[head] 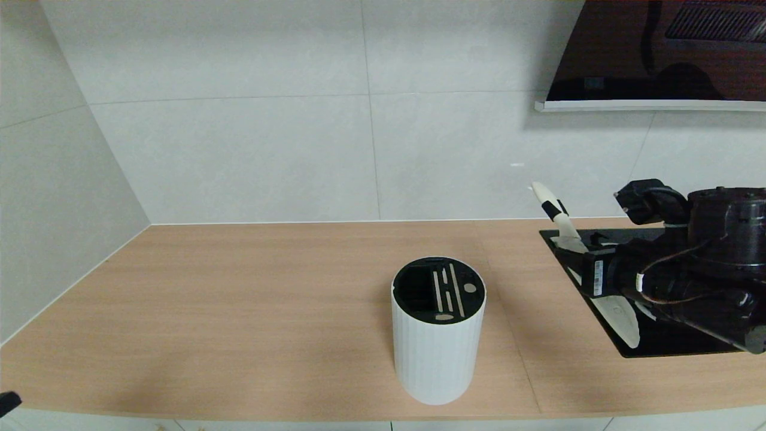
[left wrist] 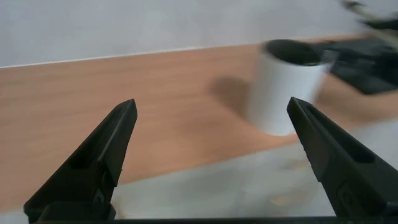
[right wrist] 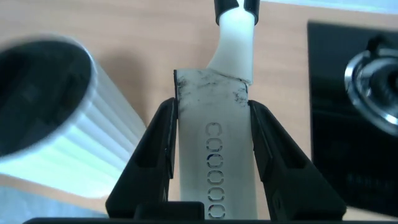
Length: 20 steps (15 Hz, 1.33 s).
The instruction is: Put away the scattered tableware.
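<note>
Over the black cooktop at the right end of the desk, the white knife hangs tilted, with its handle up toward the wall and its tip low and pointing toward the robot. The main risk is probably the grip itself. The pads press on the narrow edges of the blade, so the knife could pivot or slide out during a swing and strike the cooktop. The white holder stands well to the left, upright and free on the desk, and its black lid has only narrow slots beside one wider opening. A tip arriving at this slant would likely catch the lid rather than enter a slot, and a sideways push could topple the tall holder. The right end effector is closed to the width of the blade, one finger on each side, just below the handle's neck. The left end effector is spread wide and holds nothing, low in front of the desk's near edge.
</note>
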Tool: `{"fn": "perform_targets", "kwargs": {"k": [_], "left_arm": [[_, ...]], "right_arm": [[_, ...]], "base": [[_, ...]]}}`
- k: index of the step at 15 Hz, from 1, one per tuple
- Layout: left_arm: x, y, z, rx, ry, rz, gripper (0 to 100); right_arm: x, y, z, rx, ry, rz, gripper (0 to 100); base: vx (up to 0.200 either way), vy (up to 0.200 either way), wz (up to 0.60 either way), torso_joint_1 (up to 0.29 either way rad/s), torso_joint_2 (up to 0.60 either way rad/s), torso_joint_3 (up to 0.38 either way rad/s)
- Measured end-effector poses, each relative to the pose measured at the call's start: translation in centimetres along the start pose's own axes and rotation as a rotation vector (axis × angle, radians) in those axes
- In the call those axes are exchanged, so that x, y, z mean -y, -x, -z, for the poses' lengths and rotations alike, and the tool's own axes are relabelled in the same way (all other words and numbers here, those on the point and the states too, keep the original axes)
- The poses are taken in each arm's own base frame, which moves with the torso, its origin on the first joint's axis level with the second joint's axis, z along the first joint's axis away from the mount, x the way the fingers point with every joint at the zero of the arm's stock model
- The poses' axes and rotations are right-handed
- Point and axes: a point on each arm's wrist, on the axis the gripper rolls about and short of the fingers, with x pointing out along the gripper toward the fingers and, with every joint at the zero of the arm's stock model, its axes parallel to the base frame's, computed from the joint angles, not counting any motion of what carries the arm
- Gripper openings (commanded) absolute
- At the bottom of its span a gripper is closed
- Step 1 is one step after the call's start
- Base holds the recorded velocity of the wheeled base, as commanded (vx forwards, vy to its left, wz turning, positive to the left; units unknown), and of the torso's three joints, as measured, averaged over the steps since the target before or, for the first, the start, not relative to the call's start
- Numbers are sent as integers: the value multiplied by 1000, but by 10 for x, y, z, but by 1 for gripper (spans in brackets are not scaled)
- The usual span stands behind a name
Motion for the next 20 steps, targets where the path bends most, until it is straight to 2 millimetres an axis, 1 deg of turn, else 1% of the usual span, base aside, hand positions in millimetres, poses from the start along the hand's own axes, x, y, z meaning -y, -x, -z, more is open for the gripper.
{"fn": "perform_targets", "kwargs": {"k": [2, 4, 5, 7, 10, 13, 14, 16, 20], "left_arm": [[-6, -21, -26, -54, 42, 69, 100], [-15, -47, -49, -92, 68, 103, 100], [-20, -62, -57, -98, 74, 115, 100], [-30, -93, -66, -109, 100, 149, 100], [-31, -140, -71, -92, 218, 257, 100], [-20, -179, -66, -117, 403, 364, 100], [-17, -187, -62, -140, 423, 379, 100], [-9, -198, -58, -166, 522, 421, 100], [7, -207, -54, -212, 631, 491, 100]], "right_arm": [[-7, 1, -17, -6, 6, -64, 0], [-16, 1, -34, 9, 9, -109, 0], [-21, 1, -41, 27, 7, -125, 0], [-33, 1, -46, 39, -10, -168, 0], [-53, 0, -49, 41, -47, -231, 0], [-74, 4, -45, 24, -49, -298, 0], [-79, 5, -44, 20, -52, -312, 0], [-89, 10, -43, 12, -76, -348, 0], [-106, 20, -40, -2, -102, -412, 0]], "base": [[0, 0, 0, 0, 0, 0], [0, 0, 0, 0, 0, 0], [0, 0, 0, 0, 0, 0], [0, 0, 0, 0, 0, 0], [0, 0, 0, 0, 0, 0], [0, 0, 0, 0, 0, 0], [0, 0, 0, 0, 0, 0], [0, 0, 0, 0, 0, 0], [0, 0, 0, 0, 0, 0]]}}
